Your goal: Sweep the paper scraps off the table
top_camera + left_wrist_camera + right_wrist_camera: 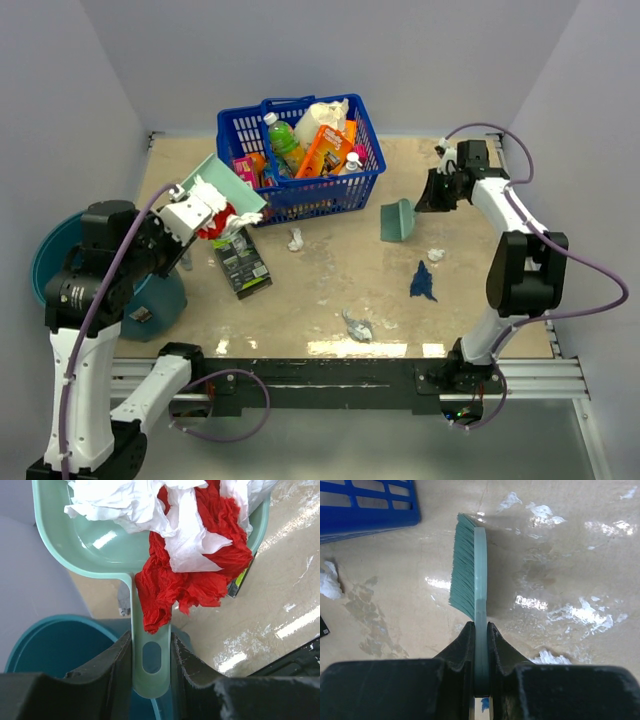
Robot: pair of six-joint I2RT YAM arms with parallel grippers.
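Beige desk (330, 290) with loose scraps (423, 282) mid-surface. Left fingers (115, 675) clamped on dustpan (95, 545) handle, red-white wad (200, 575) hanging over its rim beside bucket (55, 645); likely to drop short onto desk if tipped early. Right fingers (460, 655) clamped on brush (470, 570).

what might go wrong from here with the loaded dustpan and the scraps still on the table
The red paper droops over the back rim of the dustpan by the handle; on tipping, it may drop beside the bucket rather than in. The grey scrap lies near the front edge of the table, so a stroke of the brush might push it off.
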